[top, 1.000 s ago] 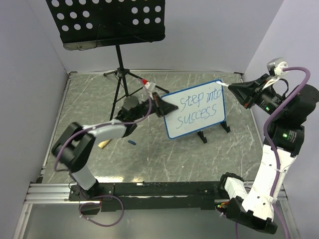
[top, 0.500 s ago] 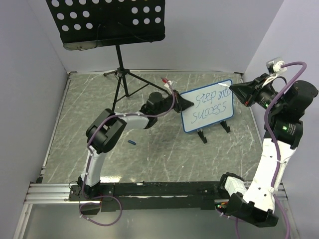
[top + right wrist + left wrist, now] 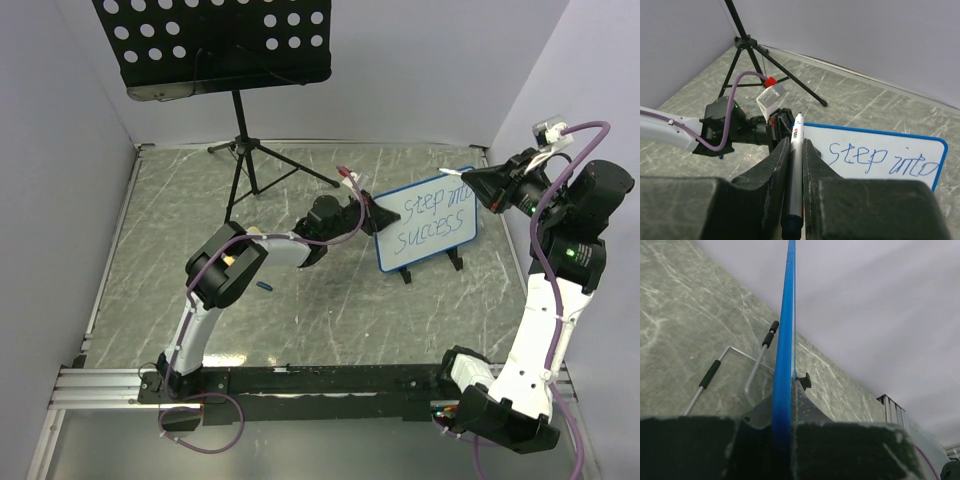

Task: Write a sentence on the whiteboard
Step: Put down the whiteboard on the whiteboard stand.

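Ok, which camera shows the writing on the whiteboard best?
Top external: both lines of the writing face it, readable and almost whole. The right wrist catches only the top line, "step into"; the second is hidden. The left wrist sees the whiteboard edge-on, so no writing.

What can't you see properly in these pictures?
- Left wrist view: the whiteboard is edge-on, so its writing side is hidden.
- Right wrist view: the second line of the sentence is hidden behind the right end effector holding the marker.
- Top view: a small blue thing on the table is too small to name.
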You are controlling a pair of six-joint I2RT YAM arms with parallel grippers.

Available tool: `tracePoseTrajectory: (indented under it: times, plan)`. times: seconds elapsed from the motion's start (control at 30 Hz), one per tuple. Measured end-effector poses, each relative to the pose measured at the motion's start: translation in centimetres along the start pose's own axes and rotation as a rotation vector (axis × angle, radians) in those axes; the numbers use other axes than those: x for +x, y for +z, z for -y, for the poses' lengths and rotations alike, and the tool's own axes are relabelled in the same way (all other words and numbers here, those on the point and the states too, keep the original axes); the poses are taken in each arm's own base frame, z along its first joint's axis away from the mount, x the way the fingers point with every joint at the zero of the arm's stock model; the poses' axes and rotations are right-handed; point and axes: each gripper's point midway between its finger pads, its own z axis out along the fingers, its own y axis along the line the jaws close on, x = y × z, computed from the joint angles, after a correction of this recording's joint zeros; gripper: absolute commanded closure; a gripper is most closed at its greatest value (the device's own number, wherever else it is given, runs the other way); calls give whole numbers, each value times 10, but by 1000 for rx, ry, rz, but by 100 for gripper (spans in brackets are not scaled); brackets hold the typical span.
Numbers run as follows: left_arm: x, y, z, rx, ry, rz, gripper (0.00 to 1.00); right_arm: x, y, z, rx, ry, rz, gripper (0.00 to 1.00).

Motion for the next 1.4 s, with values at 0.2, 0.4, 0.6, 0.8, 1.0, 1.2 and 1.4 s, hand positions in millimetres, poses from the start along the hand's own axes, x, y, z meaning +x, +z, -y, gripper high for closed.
tracePoseTrajectory:
  times: [0.2,0.4,0.6,0.8,1.0,1.2,1.4]
  plan:
    - [5,1,6,14,-7,-10,99,7,1,3,0,18,-10,100]
    - [3,1,6,23,-13,-23,99,9,2,3,1,22,-13,100]
    - [3,0,-6,55,-67,-48,99,9,2,3,1,22,-13,100]
    - [0,-1,-17,83,-111,-68,99,9,2,3,1,24,-13,100]
    - [-7,2,-11,113,-101,-65,99,10,2,4,1,25,-14,100]
    - [-4,2,-9,121,-91,-74,99,13,3,5,1,32,-18,100]
    - [1,3,-9,119,-80,-81,99,14,3,6,2,35,-20,100]
